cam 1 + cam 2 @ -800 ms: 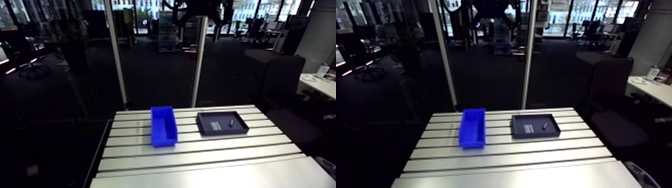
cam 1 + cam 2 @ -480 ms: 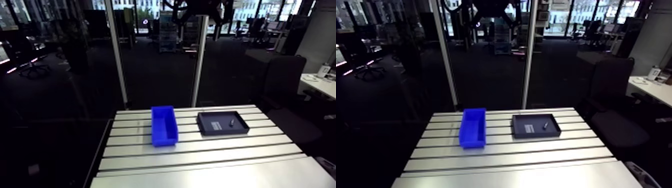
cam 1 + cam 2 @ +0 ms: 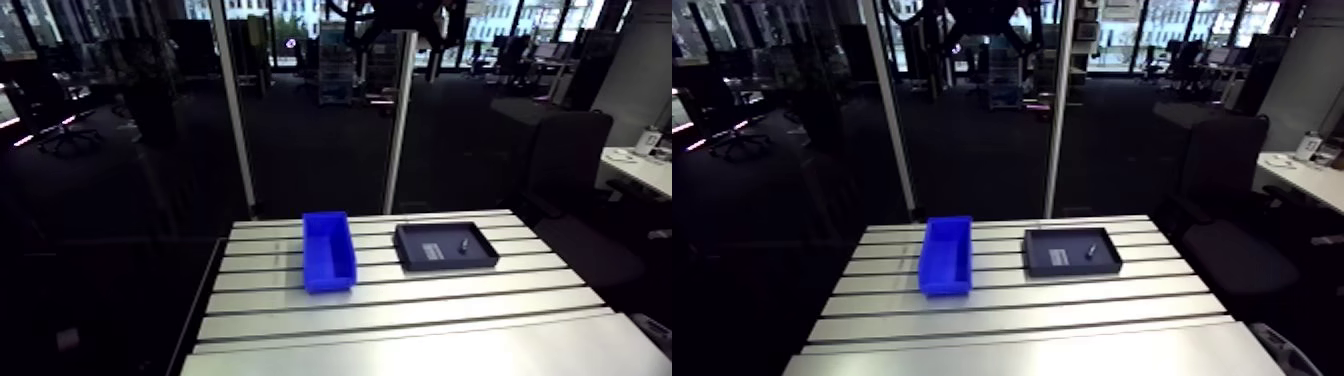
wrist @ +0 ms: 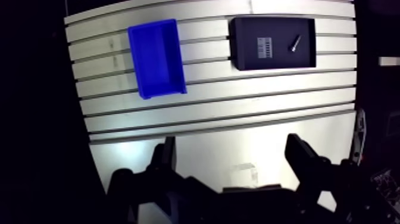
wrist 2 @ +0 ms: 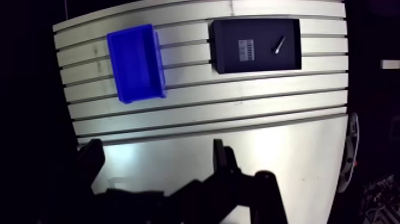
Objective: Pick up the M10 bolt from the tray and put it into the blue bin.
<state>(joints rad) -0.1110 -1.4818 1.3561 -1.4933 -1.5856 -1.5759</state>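
Note:
A blue bin [image 4: 156,56] stands on the slotted table [image 4: 226,113], with a black tray [image 4: 272,43] a short way beside it. Inside the tray, a small M10 bolt [image 4: 294,43] lies next to a white label [image 4: 265,46]. In the arm view the bin [image 3: 328,250] is left of the tray [image 3: 445,246], and the bolt [image 3: 462,243] lies in the tray's right half. My gripper [image 4: 232,158] hangs high above the table's near part, far from both. Its fingers [image 4: 163,161] are open, with nothing between them.
Two pale upright posts [image 3: 232,110] [image 3: 398,120] rise at the table's far edge, behind the bin and the tray. The table's left edge [image 3: 205,290] drops off into dark floor. Bare slotted surface [image 3: 400,320] stretches from the bin and tray to the table's smooth near part.

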